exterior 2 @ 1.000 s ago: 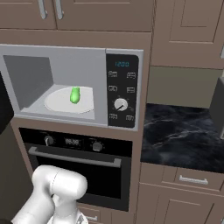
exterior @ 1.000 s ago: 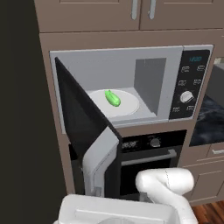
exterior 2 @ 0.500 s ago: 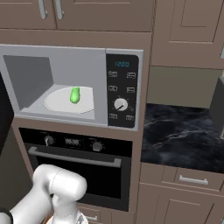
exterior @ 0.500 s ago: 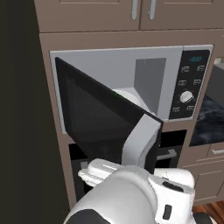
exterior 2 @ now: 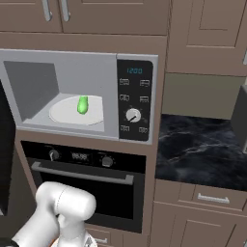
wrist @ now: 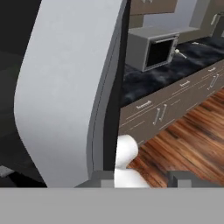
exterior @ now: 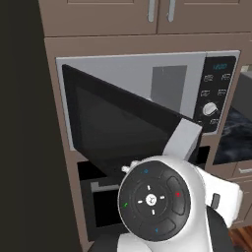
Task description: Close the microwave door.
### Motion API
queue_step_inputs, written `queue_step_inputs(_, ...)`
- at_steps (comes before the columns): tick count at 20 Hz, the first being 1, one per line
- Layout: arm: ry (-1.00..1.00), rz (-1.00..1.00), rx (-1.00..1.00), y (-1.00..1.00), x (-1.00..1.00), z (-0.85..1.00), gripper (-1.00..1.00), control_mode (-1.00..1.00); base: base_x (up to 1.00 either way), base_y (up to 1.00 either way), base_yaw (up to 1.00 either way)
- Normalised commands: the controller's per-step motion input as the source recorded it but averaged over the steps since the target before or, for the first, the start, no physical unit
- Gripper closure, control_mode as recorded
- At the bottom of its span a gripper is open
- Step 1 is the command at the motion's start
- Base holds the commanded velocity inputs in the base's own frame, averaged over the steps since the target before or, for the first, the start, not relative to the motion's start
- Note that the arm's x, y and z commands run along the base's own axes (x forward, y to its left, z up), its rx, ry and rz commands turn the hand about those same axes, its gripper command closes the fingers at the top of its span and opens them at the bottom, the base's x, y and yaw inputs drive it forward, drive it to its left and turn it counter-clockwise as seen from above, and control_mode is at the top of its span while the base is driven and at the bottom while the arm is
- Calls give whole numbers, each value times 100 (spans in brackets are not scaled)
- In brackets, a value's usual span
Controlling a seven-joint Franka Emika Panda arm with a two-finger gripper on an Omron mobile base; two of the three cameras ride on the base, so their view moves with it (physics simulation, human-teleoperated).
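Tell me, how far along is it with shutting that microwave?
Partway, it seems. The microwave door stands swung out at an angle in the left base view, not shut. In the right base view the microwave cavity is open to sight, with a green item on its turntable. In the hand view the door's grey handle looms right beside the tool. Left: swinging the door flush against the front.

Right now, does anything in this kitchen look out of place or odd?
Yes: the microwave door hangs partly open, swung out from the microwave. Inside, a small green item sits on the round white turntable. Nothing looks spilled or damaged.
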Motion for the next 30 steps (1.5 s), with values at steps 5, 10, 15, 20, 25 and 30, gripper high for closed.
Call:
queue_step_inputs(5,0,1,4,-8,100,0,-100,-100,0,0,0)
queue_step_inputs(10,0,2,4,0,100,0,-100,-100,0,0,0)
queue_step_inputs(15,0,0,3,0,100,0,-100,-100,0,0,0)
queue_step_inputs(20,0,0,3,0,100,0,-100,-100,0,0,0)
queue_step_inputs(25,-3,0,5,0,100,0,-100,-100,0,0,0)
queue_step_inputs(30,-3,0,5,0,100,-3,-100,-100,0,0,0)
